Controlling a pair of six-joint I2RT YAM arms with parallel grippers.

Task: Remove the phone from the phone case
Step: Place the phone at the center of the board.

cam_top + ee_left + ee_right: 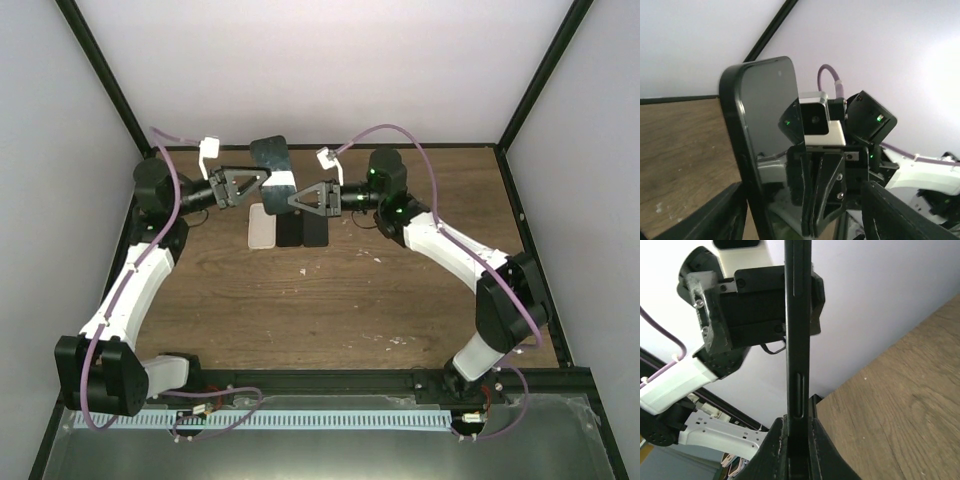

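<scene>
You are near the start of the job, by my reading. The phone (272, 160) is held upright in the air, above and just behind the white slab (262, 228) that lies on the bench (350, 300). The phone case (732, 120) looks to be on it yet, a thick dark rim round the glass. No corner of it looks peeled away, so the whole separation is left to do.

Your right pincer (798, 440) is pressed together on the phone's edge, pinching it. Your left pincer (266, 178) meets the phone from the other side, also above the white slab. Its fingers straddle the phone, but they are open and do not press on it.

Two dark slabs (314, 228) lie just beside the white slab; what they are I cannot say. No brand, label or writing can be read anywhere.
</scene>
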